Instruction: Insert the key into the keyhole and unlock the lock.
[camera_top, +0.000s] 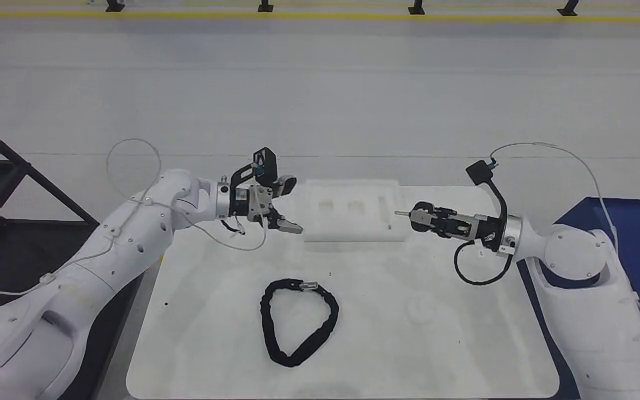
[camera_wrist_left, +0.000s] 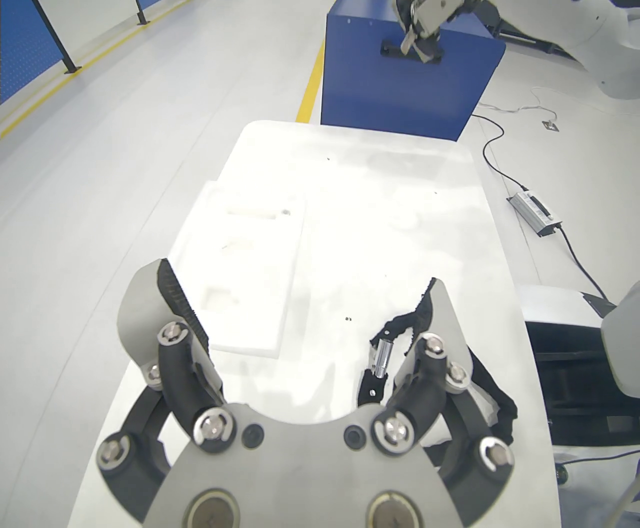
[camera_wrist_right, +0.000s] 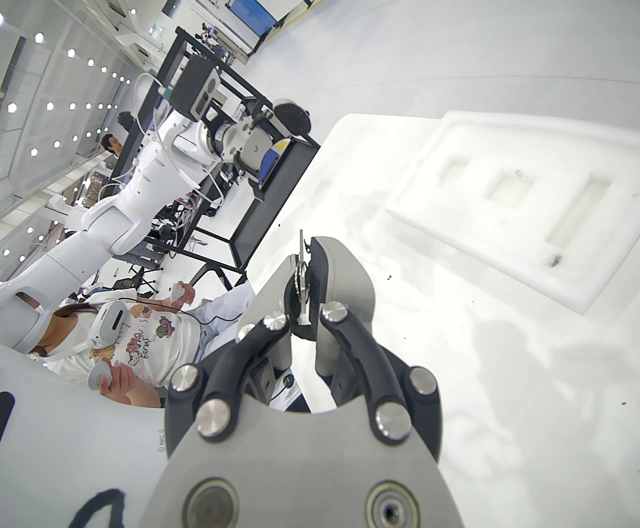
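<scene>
The lock (camera_top: 299, 320) is a black fabric-covered chain loop with a metal cylinder end, lying flat near the table's front middle. In the left wrist view its cylinder (camera_wrist_left: 382, 356) and black sleeve peek out beside one finger. My left gripper (camera_top: 283, 222) hovers open and empty at the left end of the foam tray, above and behind the lock; the left wrist view shows the left gripper (camera_wrist_left: 300, 295) with jaws wide apart. My right gripper (camera_top: 408, 214) hangs off the tray's right end, shut on a thin metal key (camera_wrist_right: 301, 250) whose tip pokes past the right gripper (camera_wrist_right: 306, 257).
A white foam tray (camera_top: 350, 210) with shallow recesses lies at the back middle of the white table (camera_top: 450, 330). A blue box (camera_wrist_left: 400, 85) stands beyond the table's right end. A power brick and cable (camera_wrist_left: 535, 212) lie on the floor.
</scene>
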